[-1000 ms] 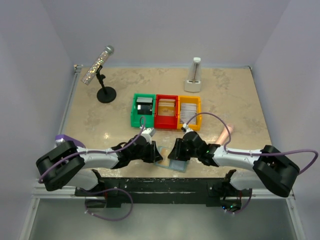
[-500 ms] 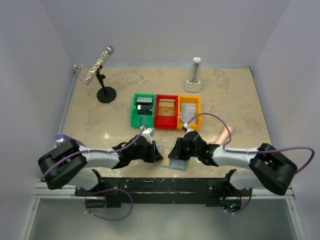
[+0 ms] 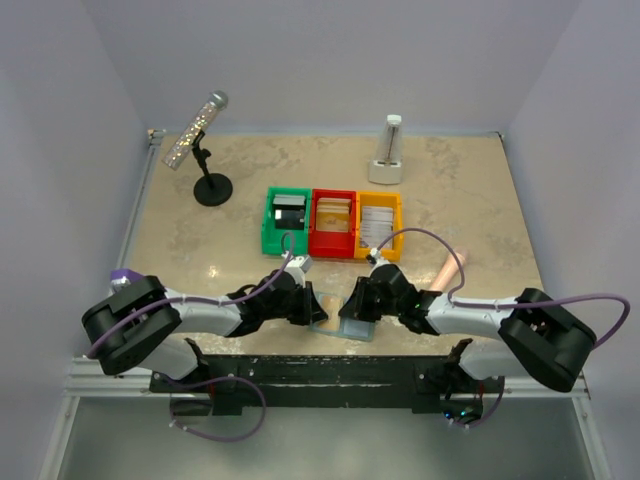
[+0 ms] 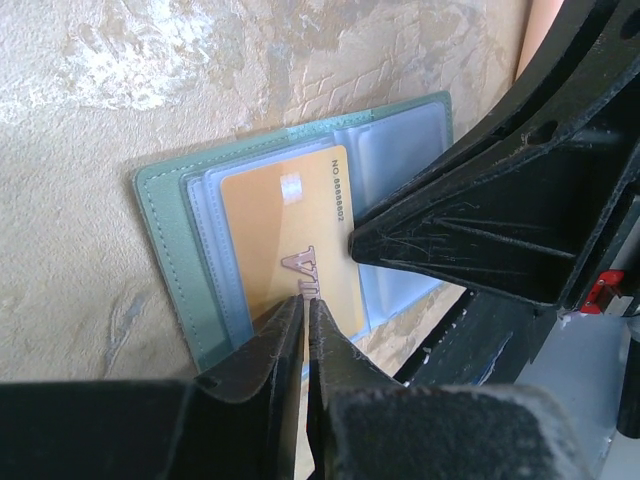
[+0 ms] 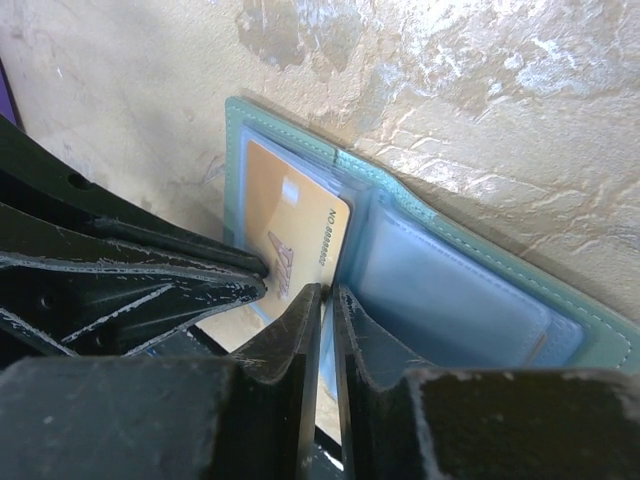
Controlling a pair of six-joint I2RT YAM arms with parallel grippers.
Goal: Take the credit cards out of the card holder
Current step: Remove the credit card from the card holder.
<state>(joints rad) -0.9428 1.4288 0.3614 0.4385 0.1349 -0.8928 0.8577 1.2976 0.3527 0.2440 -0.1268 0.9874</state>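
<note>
Card holder point(image 4: 160, 240) lies open and flat on the table point(image 3: 190, 240), near edge, centre, between the two wrists and on the near side of the green bin point(image 3: 286, 222), red bin point(image 3: 333, 223) and yellow bin point(image 3: 379, 224). One orange credit card point(image 4: 275, 235) sits face up in the clear pockets of the left panel. Left gripper point(image 4: 305, 300): fingers point(image 4: 270, 340) stand almost together with only a thin slit between them. Their tips are down on the card's short edge, the one closest to that wrist, by the printed letters. Can't tell whether anything is actually pinched. Right gripper point(image 5: 322, 295): same narrow setting, thin slit. Its tips are down at the card's long edge beside the fold, on the clear pocket; grip can't be told there either. In the left wrist view one right finger lies across the right panel, its tip touching the card's edge. From above, both grippers meet over the holder, tips just beside each other.
</note>
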